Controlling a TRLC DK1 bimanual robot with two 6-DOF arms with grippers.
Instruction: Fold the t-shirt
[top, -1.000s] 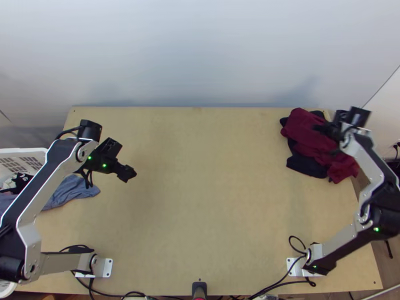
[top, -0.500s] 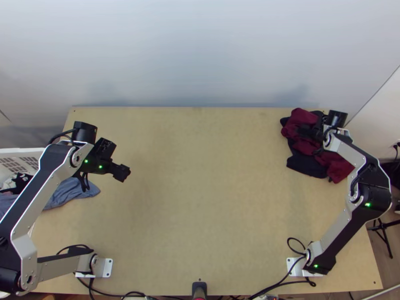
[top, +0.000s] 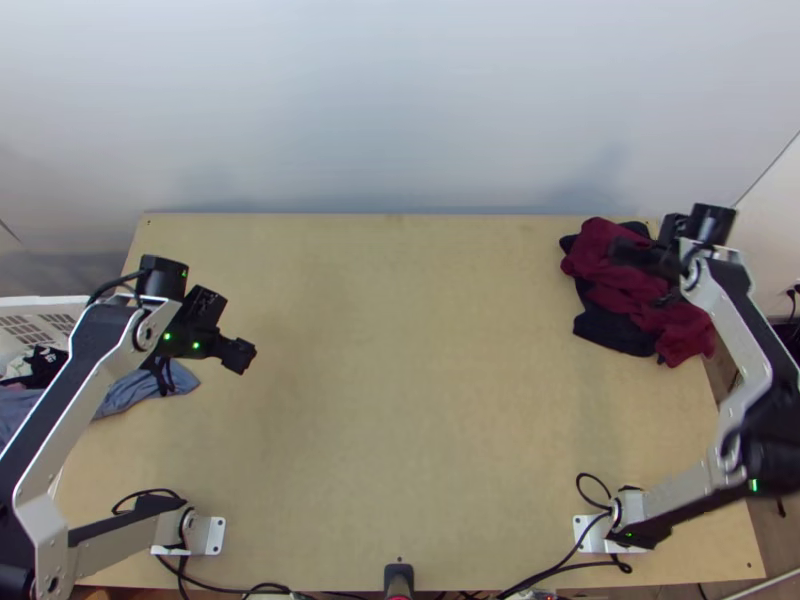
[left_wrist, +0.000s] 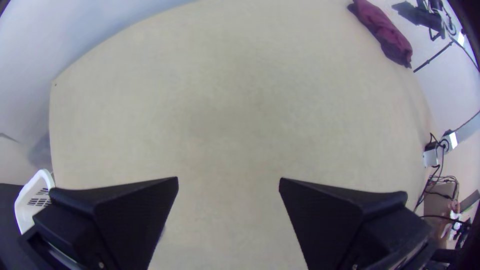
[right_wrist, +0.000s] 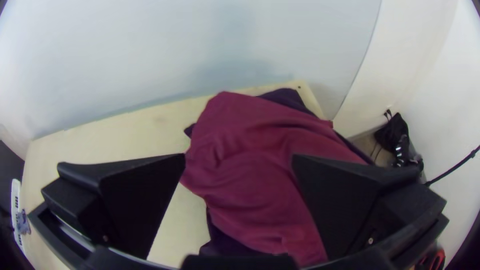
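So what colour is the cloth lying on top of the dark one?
Dark red, close to maroon; the cloth shows best in the right wrist view.

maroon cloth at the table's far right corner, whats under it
Dark cloth shows from under the maroon cloth on several sides. Whatever else lies beneath its middle is covered and can't be seen.
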